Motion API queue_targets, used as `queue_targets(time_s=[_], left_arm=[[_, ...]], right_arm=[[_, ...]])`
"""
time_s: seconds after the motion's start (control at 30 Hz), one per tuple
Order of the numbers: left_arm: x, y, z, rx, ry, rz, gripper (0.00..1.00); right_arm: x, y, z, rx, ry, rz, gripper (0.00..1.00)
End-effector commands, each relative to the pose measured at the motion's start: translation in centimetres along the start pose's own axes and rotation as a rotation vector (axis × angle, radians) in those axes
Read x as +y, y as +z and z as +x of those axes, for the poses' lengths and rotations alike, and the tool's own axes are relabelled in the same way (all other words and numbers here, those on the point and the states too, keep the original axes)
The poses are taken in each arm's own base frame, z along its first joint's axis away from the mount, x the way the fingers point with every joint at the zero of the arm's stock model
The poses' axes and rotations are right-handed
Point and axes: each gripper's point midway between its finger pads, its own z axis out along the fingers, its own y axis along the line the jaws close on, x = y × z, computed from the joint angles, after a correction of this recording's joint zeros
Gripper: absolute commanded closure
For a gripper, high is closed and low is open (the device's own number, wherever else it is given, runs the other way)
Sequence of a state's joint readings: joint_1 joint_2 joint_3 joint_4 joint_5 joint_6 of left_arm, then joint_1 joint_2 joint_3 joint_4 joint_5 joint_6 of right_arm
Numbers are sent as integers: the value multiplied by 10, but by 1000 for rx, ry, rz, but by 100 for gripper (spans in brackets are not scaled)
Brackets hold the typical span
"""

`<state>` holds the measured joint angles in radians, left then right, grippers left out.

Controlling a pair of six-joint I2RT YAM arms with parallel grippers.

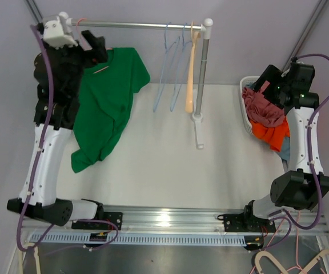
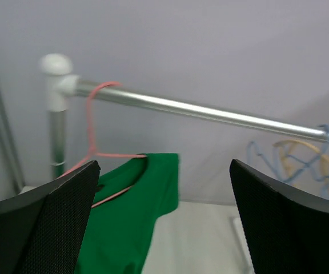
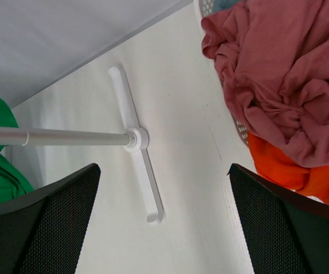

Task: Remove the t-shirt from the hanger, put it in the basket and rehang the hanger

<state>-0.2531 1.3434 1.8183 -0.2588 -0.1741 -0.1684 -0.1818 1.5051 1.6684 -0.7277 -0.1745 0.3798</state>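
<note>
Top view: the basket [image 1: 246, 85] at the right of the surface [image 1: 170, 154] holds a pink garment [image 1: 261, 105] over an orange garment [image 1: 270, 134]. The green t-shirt [image 1: 110, 97] hangs on a hanger [image 1: 99, 69] at the left end of the rail [image 1: 136, 24].
Left wrist: the left tool [image 2: 163, 171] is spread and empty, facing the t-shirt.
Right wrist: the right tool [image 3: 164, 171] is spread and empty beside the basket.

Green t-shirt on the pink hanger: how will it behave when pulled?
Likely floppy: the green t-shirt hangs in folds, hem pooled on the table. Probably light, since a thin pink hanger carries it; that hanger may swing on the rail when tugged.
</note>
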Motion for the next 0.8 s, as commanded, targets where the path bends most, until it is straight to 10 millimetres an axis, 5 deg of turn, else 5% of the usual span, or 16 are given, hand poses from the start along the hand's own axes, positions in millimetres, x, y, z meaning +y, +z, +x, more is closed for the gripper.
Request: queue_targets(time_s=[0.0, 0.03, 0.17, 0.4, 0.43, 0.5, 0.53, 0.73, 0.77], left_arm=[[34, -5, 34, 59, -27, -34, 0], [55, -6, 31, 47, -30, -75, 1], [87, 2, 39, 61, -65, -91, 1], [99, 39, 41, 6, 36, -40, 1], [95, 44, 29, -17, 58, -19, 1], [103, 64, 51, 40, 70, 10, 1], [99, 69, 45, 37, 68, 40, 2], [110, 100, 75, 66, 51, 59, 3], [109, 103, 65, 52, 54, 55, 5]], right_arm=[[20, -13, -6, -41, -39, -68, 1], [23, -14, -5, -40, -48, -77, 1], [32, -12, -1, -31, -52, -111, 1], [37, -11, 9, -26, -59, -148, 0], [37, -11, 10, -24, -62, -150, 0], [36, -12, 13, -20, -69, -151, 0], [36, -14, 14, -22, -72, -152, 1], [39, -23, 16, -28, -96, -178, 1], [39, -24, 16, -29, -98, -181, 0]])
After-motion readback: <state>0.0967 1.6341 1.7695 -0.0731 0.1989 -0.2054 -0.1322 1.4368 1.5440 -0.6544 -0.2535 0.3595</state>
